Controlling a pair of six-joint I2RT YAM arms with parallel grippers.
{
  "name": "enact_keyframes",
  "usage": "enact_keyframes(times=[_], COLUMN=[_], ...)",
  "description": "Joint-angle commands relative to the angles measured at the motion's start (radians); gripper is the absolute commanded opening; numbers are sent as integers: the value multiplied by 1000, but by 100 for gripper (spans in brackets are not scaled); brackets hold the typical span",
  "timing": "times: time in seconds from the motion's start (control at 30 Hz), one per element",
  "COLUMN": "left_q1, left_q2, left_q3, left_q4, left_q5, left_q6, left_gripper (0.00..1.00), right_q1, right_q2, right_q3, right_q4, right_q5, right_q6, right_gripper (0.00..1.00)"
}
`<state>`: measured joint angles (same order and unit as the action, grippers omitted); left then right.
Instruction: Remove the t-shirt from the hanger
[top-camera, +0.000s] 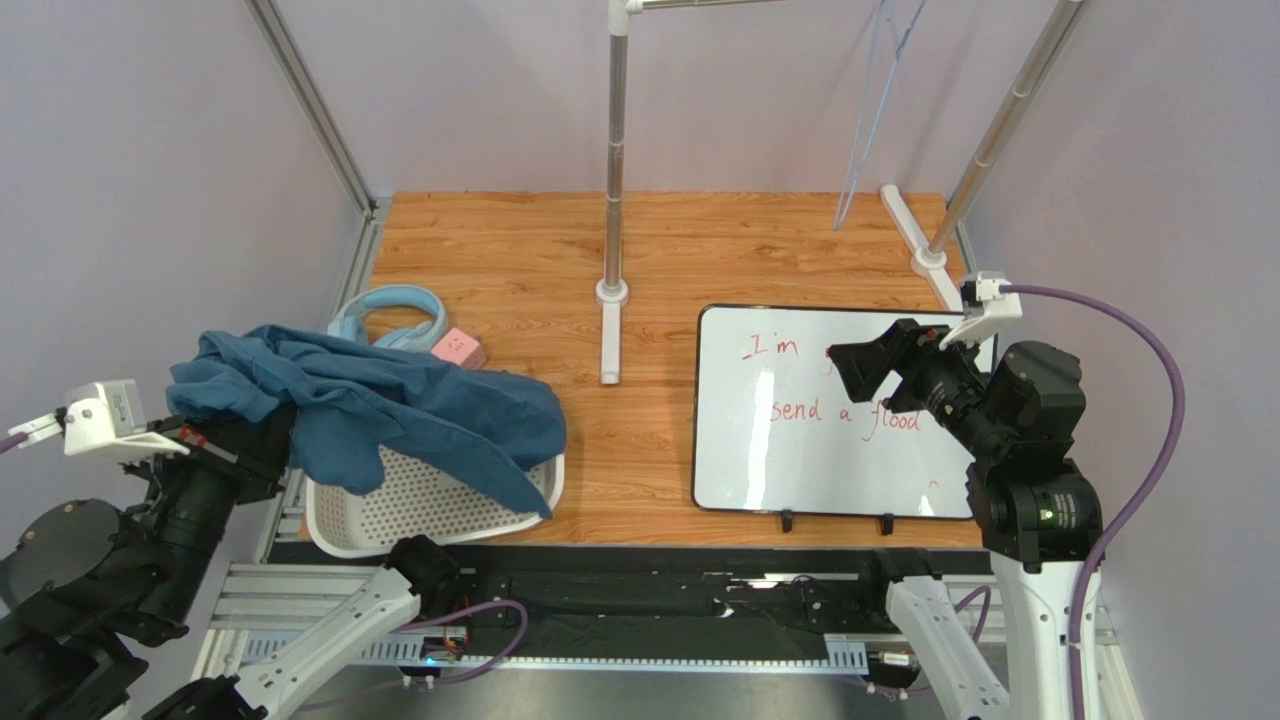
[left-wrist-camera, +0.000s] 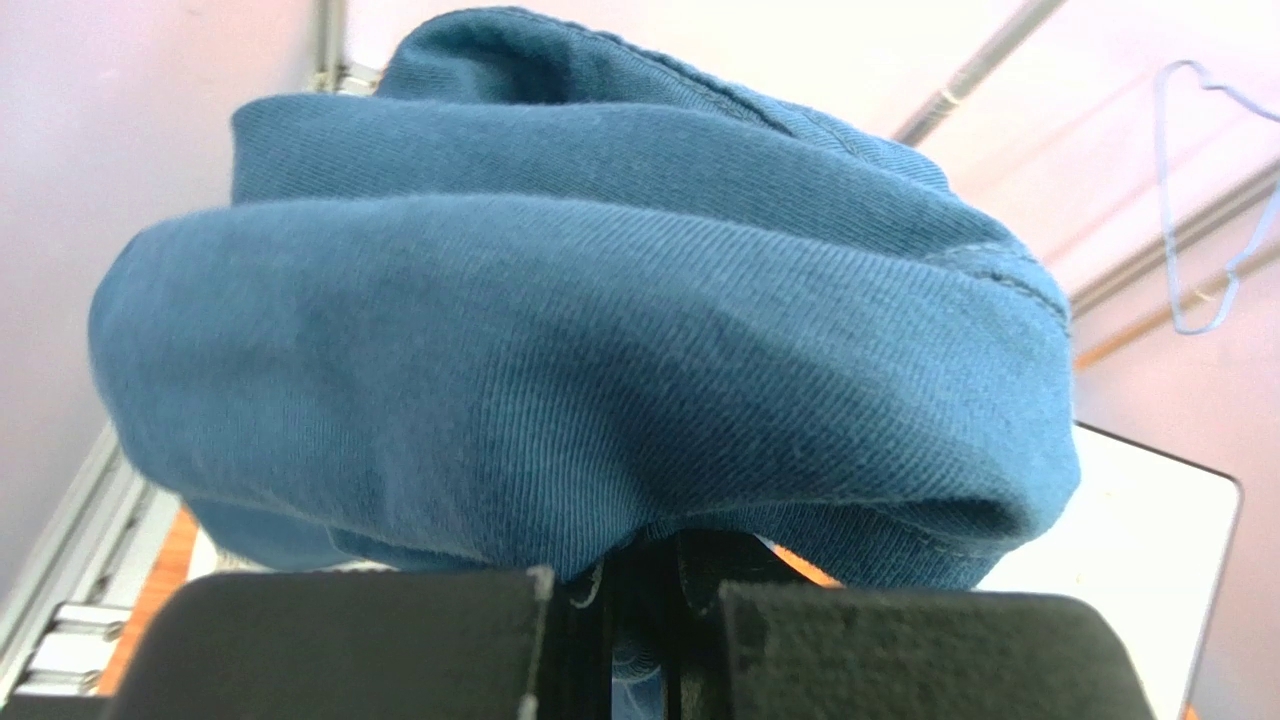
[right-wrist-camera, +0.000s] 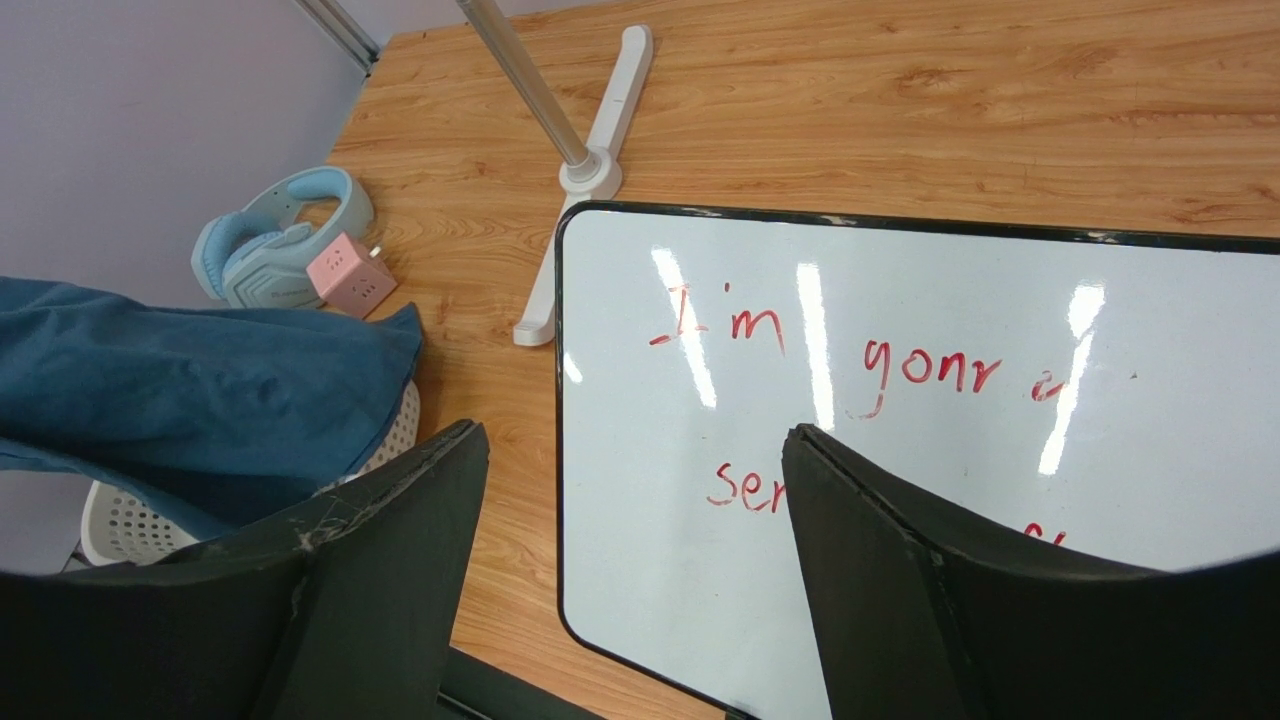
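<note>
Top external view: t-shirt (top-camera: 376, 413) heaped over basket (top-camera: 451, 525) at left, long axis running right, off the hanger (top-camera: 860, 143) hanging well apart up-right. Left gripper (left-wrist-camera: 628, 593) pinching its cloth; right gripper (right-wrist-camera: 631, 435) spread, nearer hanger.

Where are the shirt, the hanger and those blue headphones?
t-shirt (top-camera: 383, 413): overhead view, middle of the bunched cloth.
hanger (top-camera: 864, 143): overhead view, its sloping wire side.
headphones (right-wrist-camera: 248, 267): right wrist view, near ear cup.
</note>
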<state>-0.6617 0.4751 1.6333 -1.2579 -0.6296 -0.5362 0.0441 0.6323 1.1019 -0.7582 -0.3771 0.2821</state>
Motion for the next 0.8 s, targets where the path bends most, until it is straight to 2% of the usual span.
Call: enact_keyframes(times=[0.0,0.13,0.23,0.43,0.57,0.77], left_q1=[-1,-1,-1,-1,-1,-1], left_q2=[17,7,7,39,62,30], left_q3=[-52,-92,-37,118,135,117], left_q4=[-2,3,23,83,75,100], left_q5=[-39,-51,-48,97,181,203], left_q6=[13,-5,25,88,64,62], left_gripper=[0,0,0,0,0,0], right_q1=[5,7,7,8,10,11], right_q2=[-2,0,0,-5,-9,-8], right_q3=[-8,-7,-7,-8,-8,-10], right_q4=[46,48,43,42,36,34], right_q5=[-9,-9,-11,-3,-2,-2], right_q6=[-11,-9,-11,-14,-17,-17], right_gripper=[78,78,78,78,78,78])
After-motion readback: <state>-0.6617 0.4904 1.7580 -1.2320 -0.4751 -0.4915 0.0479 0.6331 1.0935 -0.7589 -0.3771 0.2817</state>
